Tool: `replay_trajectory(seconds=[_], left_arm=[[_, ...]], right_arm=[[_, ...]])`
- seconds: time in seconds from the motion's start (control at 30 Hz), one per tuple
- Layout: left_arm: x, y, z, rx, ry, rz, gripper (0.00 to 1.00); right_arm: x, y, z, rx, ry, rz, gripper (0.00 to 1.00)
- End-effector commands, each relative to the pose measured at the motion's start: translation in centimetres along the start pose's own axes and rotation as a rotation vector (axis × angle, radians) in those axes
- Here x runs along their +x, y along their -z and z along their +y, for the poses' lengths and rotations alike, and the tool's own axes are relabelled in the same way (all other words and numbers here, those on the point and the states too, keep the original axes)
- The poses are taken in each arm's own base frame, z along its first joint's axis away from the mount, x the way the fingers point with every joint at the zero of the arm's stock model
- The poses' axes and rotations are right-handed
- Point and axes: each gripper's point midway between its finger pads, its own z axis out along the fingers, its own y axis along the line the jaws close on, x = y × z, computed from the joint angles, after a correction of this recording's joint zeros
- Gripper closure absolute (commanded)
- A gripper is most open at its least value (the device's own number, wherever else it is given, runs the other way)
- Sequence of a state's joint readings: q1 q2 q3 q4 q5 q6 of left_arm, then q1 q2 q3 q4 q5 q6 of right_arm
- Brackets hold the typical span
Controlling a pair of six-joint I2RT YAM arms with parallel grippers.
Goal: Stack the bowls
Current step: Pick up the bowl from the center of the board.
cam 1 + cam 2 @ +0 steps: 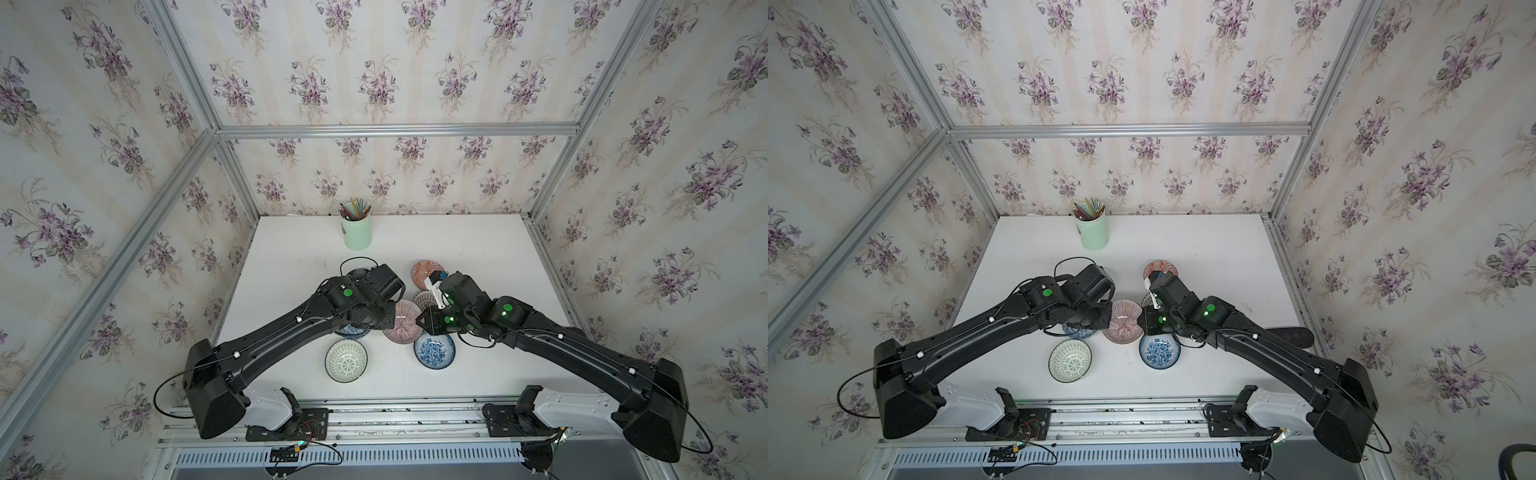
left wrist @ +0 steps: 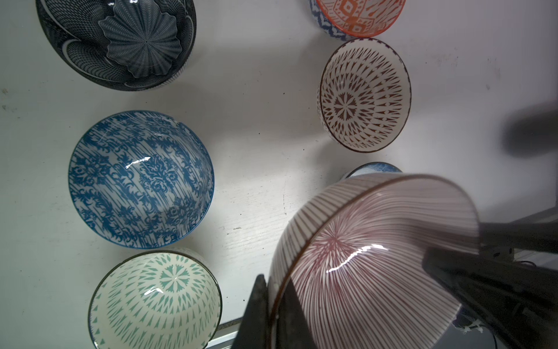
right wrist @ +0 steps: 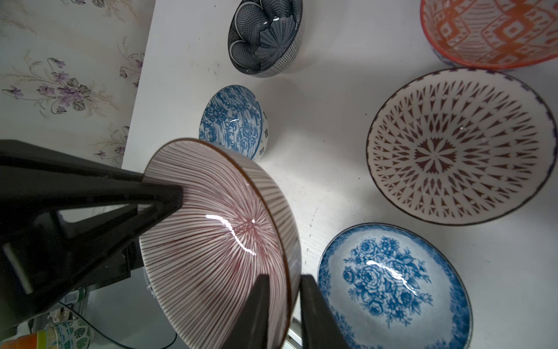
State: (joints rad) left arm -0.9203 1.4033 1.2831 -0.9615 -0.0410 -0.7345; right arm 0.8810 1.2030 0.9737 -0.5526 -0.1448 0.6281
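The mauve radial-lined bowl (image 1: 401, 322) (image 1: 1121, 322) hangs between the two arms above the table. My left gripper (image 2: 273, 281) is shut on one side of its rim (image 2: 377, 272). My right gripper (image 3: 283, 278) is closing on the opposite side of the rim (image 3: 217, 241), one finger inside and one outside. Resting on the table around it are a navy petal bowl (image 2: 120, 45), an orange geometric bowl (image 3: 489, 30), a brown lattice bowl (image 3: 459, 148), a blue damask bowl (image 2: 142, 178), a blue rose bowl (image 1: 434, 350) and a green lattice bowl (image 1: 345, 360).
A mint-green cup of pencils (image 1: 356, 232) stands near the table's back edge. Wallpapered walls with aluminium posts close in the table on three sides. The arms' bases sit on a rail along the front edge (image 1: 374, 409).
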Motion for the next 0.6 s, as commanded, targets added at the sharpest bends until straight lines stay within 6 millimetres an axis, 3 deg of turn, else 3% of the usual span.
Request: replay_trajectory(seconds=[0.0, 0.23, 0.33, 0.43, 0.57], left_arm=[[-0.7, 0.0, -0.5, 0.022, 0.009, -0.030, 1.00], [-0.6, 0.0, -0.5, 0.027, 0.014, -0.033, 1.00], [-0.6, -0.1, -0.6, 0.033, 0.020, -0.029, 1.00], [-0.5, -0.1, -0.7, 0.040, 0.023, -0.026, 1.00], [-0.3, 0.7, -0.4, 0.049, 0.018, -0.044, 0.48]], right_arm=[[-0.4, -0.1, -0.4, 0.040, 0.000, -0.010, 0.83], [-0.9, -0.3, -0.8, 0.096, 0.009, -0.005, 0.92], [-0.9, -0.6, -0.6, 0.091, 0.009, 0.004, 1.00], [-1.3, -0.7, -0.4, 0.094, 0.019, 0.004, 1.00], [-1.6, -0.9, -0.3, 0.110, 0.044, 0.020, 1.00]])
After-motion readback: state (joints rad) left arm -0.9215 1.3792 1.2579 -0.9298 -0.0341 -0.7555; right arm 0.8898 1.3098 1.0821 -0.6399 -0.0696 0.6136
